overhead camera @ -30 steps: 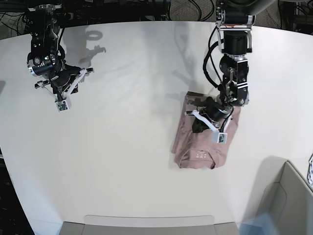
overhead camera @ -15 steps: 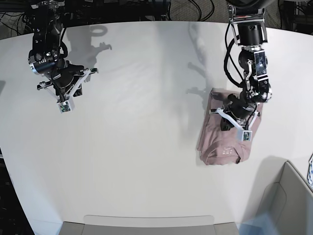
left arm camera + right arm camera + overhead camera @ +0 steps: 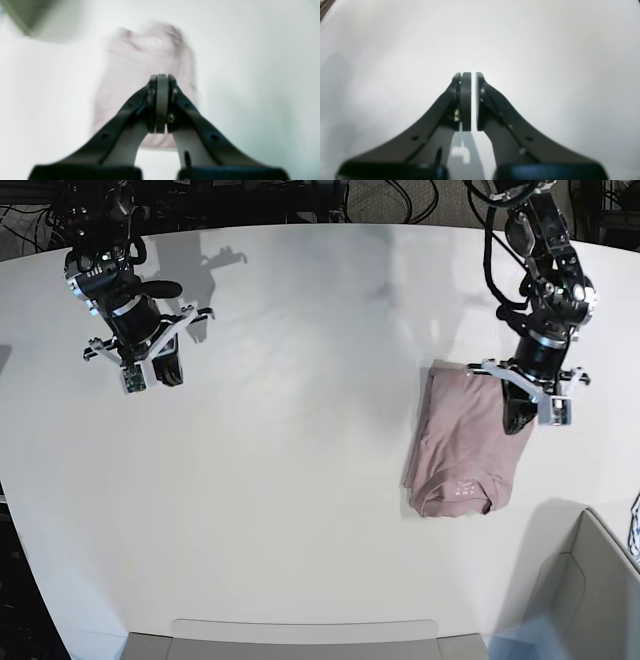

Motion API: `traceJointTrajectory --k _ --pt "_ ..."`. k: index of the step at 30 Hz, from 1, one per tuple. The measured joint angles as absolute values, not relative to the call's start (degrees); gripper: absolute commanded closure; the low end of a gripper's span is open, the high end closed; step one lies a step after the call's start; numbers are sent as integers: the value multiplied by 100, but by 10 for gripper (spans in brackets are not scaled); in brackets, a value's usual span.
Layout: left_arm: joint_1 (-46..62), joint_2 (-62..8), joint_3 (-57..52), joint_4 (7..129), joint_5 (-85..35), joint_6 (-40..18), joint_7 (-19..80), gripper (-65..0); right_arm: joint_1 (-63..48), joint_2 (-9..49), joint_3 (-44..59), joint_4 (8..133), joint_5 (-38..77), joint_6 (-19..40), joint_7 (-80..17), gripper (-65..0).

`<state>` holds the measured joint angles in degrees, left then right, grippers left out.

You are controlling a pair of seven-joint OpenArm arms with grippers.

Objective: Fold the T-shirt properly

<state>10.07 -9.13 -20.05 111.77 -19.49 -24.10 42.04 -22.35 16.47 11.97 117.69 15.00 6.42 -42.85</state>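
The T-shirt [image 3: 462,445] lies folded into a narrow mauve-pink rectangle on the white table [image 3: 300,480], right of centre, its collar towards the front edge. My left gripper [image 3: 520,420] hangs over the shirt's upper right corner, shut and holding no cloth. Its wrist view shows the pads pressed together at the left gripper [image 3: 162,76], with the blurred T-shirt [image 3: 140,70] below and beyond them. My right gripper [image 3: 165,370] is far off at the table's left. In its wrist view the right gripper [image 3: 473,75] shows only a thin slit between the pads, over bare table.
A grey bin [image 3: 590,590] stands at the front right corner, and its corner [image 3: 37,20] shows in the left wrist view. A flat grey tray edge [image 3: 300,635] runs along the front. Cables and dark frames line the back edge.
The folded shirt slid to the right under my left gripper and came to rest. That gripper then rose off it and moved up and right. The right arm shifted slightly and turned.
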Motion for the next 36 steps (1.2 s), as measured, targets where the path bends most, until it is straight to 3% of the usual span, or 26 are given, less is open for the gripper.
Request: traceJointTrajectory --k 6,11,20,26,30,36 --pt "2043 -666 -2528 11577 -1966 -2456 4224 0 -3271 1699 1199 11764 1505 644 -3474 -29" --pt "2939 -690 -3041 11587 -1964 -2445 4217 0 -4115 1752 1236 11780 1505 631 -3343 -29" --pt "4117 -679 -3395 11601 -1984 -2477 4718 0 -5804 2786 1122 11795 1514 624 -3030 -28" --pt "5166 -681 -3450 11579 -2018 -2486 4748 0 -6770 2943 1090 11780 1527 650 -3170 -28" --pt "5330 -687 -3389 10798 -1955 -2480 4737 0 -6849 3417 622 11603 1481 607 -3221 -28" --pt "4967 -886 -2296 8449 -1874 -2416 4313 0 -6278 3874 -314 10663 1485 611 -3284 -28"
